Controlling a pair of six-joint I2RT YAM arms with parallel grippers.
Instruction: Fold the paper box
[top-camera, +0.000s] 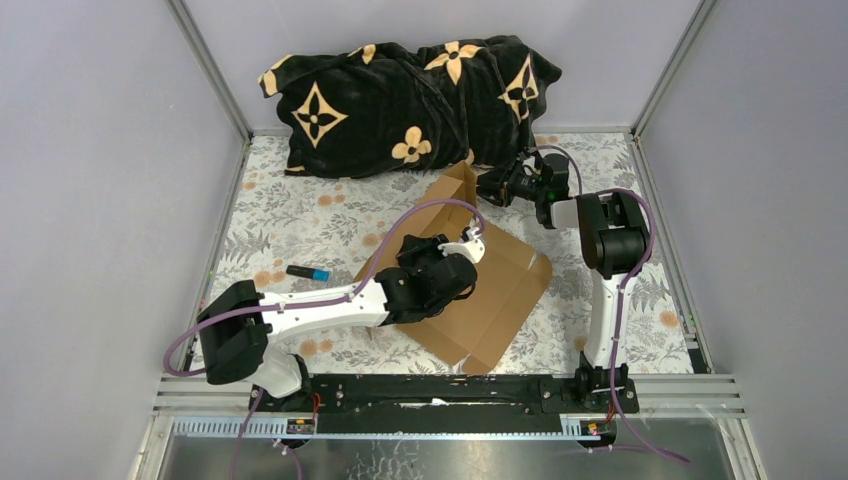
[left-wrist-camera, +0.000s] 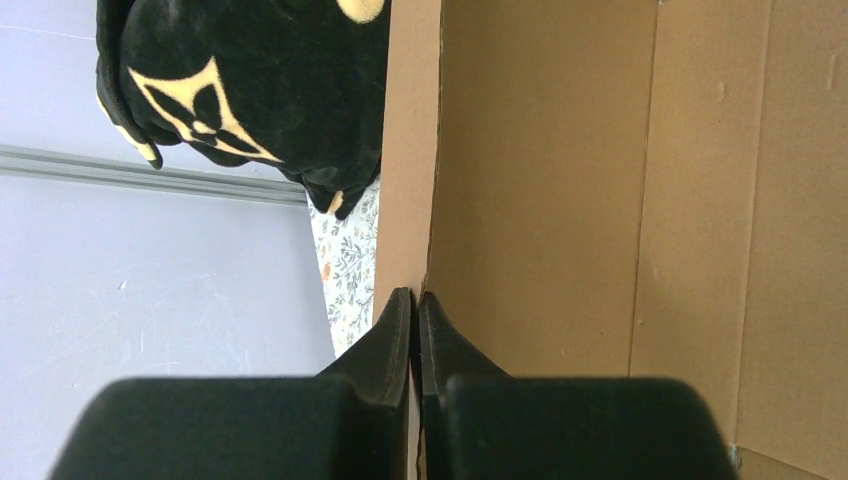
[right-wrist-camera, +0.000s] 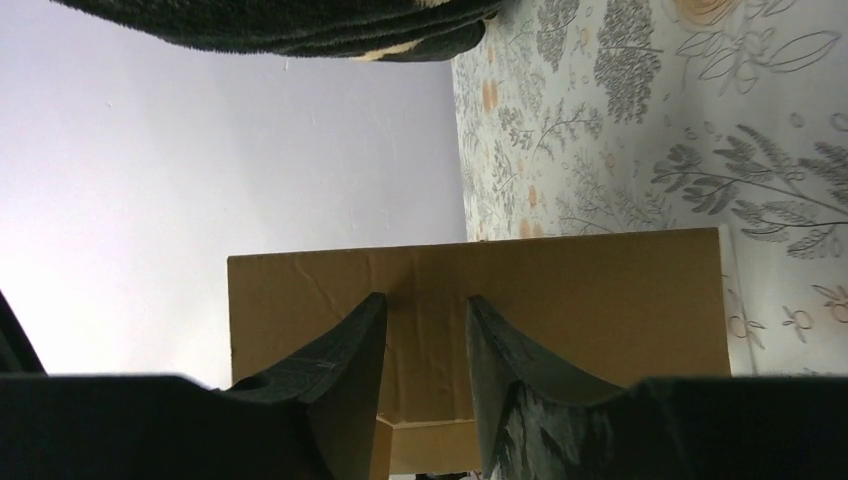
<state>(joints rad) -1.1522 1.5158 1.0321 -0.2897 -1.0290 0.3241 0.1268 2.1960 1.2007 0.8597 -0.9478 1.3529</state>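
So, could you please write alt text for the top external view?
A brown paper box lies unfolded on a floral table, its far flap raised. The left gripper is over the sheet, the right gripper beside that flap; a black patterned blanket lies behind.

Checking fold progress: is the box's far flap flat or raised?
Raised: the flap stands up; the left side panel is raised too.

Brown paper box (top-camera: 500, 290), grey floral tablecloth (top-camera: 300, 215), black blanket (top-camera: 400, 100) with tan flowers
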